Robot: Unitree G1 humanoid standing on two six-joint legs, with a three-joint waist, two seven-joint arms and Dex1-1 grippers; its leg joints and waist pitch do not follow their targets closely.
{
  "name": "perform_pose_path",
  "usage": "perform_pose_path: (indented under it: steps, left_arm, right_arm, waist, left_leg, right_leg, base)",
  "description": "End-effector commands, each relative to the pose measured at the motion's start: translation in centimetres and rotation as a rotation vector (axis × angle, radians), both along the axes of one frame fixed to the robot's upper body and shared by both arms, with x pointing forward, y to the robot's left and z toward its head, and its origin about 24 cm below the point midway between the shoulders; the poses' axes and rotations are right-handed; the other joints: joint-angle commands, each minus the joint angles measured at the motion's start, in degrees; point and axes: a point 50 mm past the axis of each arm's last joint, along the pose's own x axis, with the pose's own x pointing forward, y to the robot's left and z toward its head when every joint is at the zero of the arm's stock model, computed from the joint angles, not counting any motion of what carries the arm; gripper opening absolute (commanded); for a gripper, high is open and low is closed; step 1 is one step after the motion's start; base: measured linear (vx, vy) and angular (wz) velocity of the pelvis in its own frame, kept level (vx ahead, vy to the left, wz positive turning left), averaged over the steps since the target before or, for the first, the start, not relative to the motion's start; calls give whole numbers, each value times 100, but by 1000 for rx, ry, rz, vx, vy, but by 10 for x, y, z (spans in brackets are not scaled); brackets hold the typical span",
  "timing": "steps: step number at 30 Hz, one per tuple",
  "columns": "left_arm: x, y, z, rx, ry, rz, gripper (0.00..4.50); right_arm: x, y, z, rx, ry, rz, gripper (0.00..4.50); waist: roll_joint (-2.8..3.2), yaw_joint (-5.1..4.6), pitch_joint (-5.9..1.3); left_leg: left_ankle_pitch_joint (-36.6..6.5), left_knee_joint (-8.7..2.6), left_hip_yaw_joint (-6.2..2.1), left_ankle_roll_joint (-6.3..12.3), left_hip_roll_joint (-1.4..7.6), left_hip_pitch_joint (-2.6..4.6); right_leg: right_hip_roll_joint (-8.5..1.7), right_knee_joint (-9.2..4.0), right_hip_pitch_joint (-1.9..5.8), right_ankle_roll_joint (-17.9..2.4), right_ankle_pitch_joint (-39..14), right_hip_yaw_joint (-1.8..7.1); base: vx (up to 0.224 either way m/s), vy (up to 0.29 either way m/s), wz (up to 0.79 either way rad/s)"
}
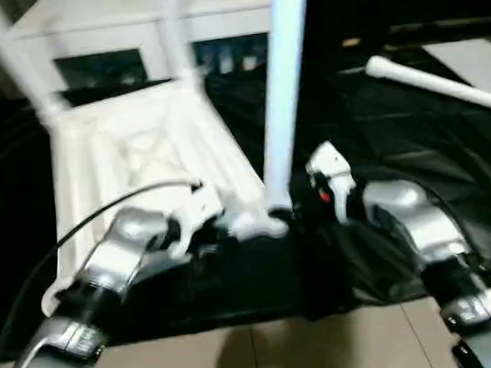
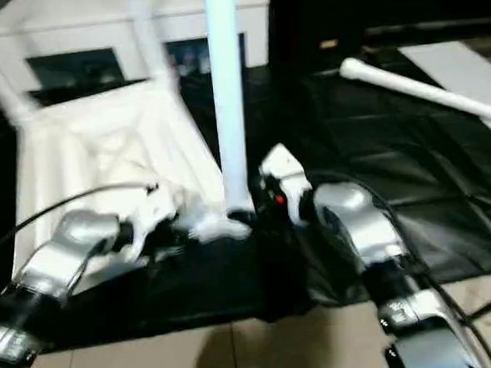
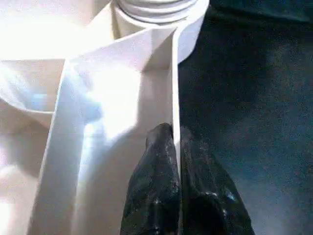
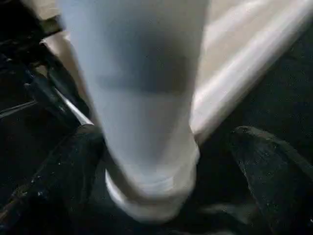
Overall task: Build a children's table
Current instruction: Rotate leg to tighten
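Note:
The children's table (image 1: 144, 157) lies upside down on a black cloth, ribbed underside up. Three white legs stand screwed into it: one at the far left (image 1: 13, 56), one at the back (image 1: 179, 46) and one at the near right corner (image 1: 281, 90). My left gripper (image 3: 173, 139) is shut on the thin edge wall of the table top, just beside that near corner socket (image 3: 156, 7). My right gripper (image 4: 166, 132) is open around the base of the near leg (image 4: 146, 122), with a black finger (image 4: 63, 181) on each side and a gap between each finger and the leg.
A loose white leg (image 1: 439, 84) lies on the black cloth (image 1: 393, 142) at the back right. A white cabinet (image 1: 136, 32) with glass doors stands behind the table. Tiled floor (image 1: 281, 349) shows at the near edge of the cloth.

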Motion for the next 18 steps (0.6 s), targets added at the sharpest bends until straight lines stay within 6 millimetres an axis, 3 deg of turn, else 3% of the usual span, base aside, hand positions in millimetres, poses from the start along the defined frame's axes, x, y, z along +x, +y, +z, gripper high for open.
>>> perform_pose_path:
  steps: [1, 7, 9, 18]
  left_arm:
    - [-5, -13, 12, -48, -24, -99, 0]
    - [-6, -9, 14, -38, -33, -105, 0]
    - [-7, -7, 15, -36, -33, -103, 0]
    - [-5, -7, 16, -32, -37, -99, 0]
  right_arm:
    - [-2, 1, 6, -22, -27, 49, 448]
    - [-11, 2, 6, -42, -1, 162, 448]
    - [-13, 2, 6, -55, 1, 178, 421]
    - [-9, -2, 7, -75, -1, 172, 344]
  waist:
    - [15, -32, -425]
    - [-5, -25, -405]
    - [5, -26, -405]
    - [24, -27, -446]
  left_leg:
    - [-722, -296, 31, 413, 128, 121]
    - [-993, -294, 22, 263, 106, 92]
    - [-1035, -295, 15, 230, 103, 91]
    - [-758, -241, 13, 315, 83, 85]
  right_leg:
    - [-198, -245, 306, -1654, 243, 194]
    - [-217, -260, 320, -1525, -125, 209]
    - [-221, -264, 319, -1507, -223, 206]
    - [-201, -215, 335, -1601, 279, 195]
  base:
    - [0, 0, 0]
    - [0, 0, 0]
    - [0, 0, 0]
    - [0, 0, 0]
